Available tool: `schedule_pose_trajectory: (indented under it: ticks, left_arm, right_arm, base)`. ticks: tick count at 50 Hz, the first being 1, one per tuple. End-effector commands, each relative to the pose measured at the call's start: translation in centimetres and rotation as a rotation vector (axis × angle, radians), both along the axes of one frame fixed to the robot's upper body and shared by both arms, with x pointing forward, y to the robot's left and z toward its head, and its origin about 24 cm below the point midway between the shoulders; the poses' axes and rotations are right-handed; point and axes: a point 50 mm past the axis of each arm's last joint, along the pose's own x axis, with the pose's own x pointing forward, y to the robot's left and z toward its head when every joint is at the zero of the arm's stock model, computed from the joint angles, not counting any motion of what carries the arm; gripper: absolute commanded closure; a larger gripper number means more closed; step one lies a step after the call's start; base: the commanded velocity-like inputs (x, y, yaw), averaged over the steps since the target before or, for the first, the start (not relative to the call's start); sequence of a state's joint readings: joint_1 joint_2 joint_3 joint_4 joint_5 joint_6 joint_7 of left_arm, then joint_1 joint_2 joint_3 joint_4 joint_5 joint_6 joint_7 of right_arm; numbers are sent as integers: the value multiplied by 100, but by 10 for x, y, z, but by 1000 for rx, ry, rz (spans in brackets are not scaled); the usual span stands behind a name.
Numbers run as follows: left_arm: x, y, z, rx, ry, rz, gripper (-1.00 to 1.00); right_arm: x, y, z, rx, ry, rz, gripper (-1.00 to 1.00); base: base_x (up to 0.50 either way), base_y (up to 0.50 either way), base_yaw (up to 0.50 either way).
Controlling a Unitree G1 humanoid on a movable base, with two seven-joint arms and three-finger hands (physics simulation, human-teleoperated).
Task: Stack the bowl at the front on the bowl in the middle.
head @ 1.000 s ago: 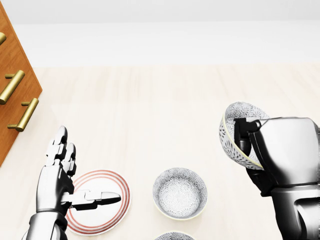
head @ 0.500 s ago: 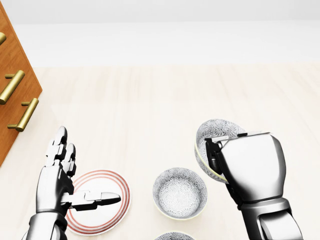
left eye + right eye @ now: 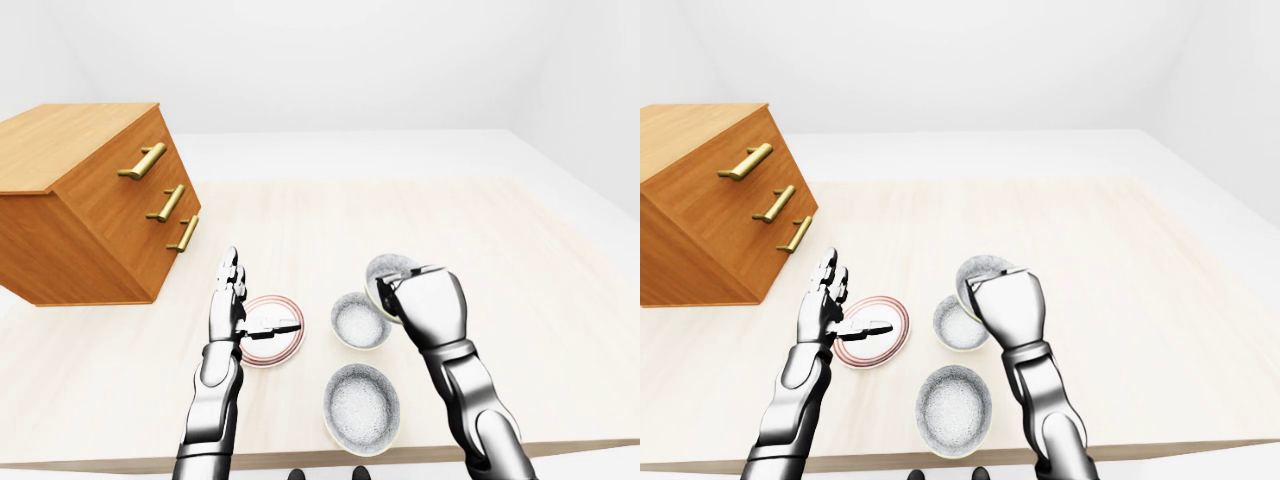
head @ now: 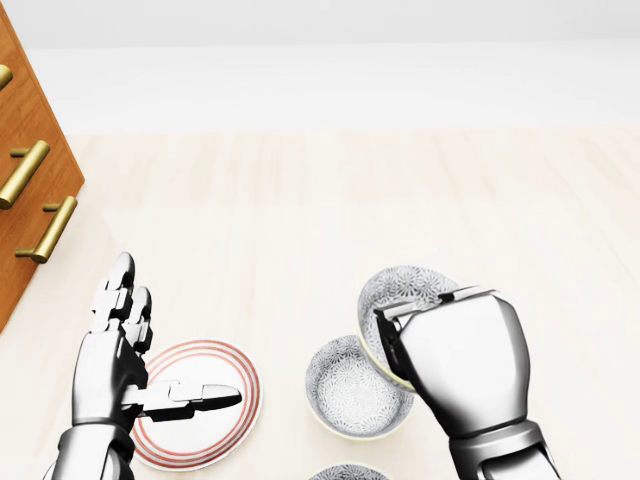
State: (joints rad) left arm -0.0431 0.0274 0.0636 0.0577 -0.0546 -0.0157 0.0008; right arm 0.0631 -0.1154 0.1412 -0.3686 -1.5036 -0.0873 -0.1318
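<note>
Patterned grey-white ceramic bowl (image 4: 410,285) hangs tilted in our right hand (image 4: 455,365), fingers clamped on its rim, lower right of centre in the head view, just beside the matching middle bowl (image 4: 345,390) for nesting; our left hand (image 4: 105,370) idles lower left, fingers apart.

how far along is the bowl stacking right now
Done: the right hand grips a grey patterned ceramic bowl, tilted and off the pale wooden table. In hand: that bowl hangs by the upper right rim of the matching middle bowl, not yet inside it. Left: level it, lower it in, let go. The left hand is open over the red-ringed white plate.
</note>
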Motion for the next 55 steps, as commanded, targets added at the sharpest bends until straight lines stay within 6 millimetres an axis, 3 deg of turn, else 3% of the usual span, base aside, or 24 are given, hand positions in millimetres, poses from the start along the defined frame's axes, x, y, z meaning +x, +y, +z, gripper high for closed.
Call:
schedule_pose_trajectory:
  ticks: [1,27,55]
  left_arm:
    - [0,0,0,-1,1,-1,-100]
    - [0,1,-1,0,1,1,-100]
    - [-1,1,0,2,0,3,-100]
  right_arm:
    - [-3,7,0,23,-17,38,100]
    - [-7,18,-8,-37,-41,71,100]
    - [-28,37,-24,-66,-36,161,100]
  base:
    - [0,0,0]
    - [0,0,0]
    - [0,0,0]
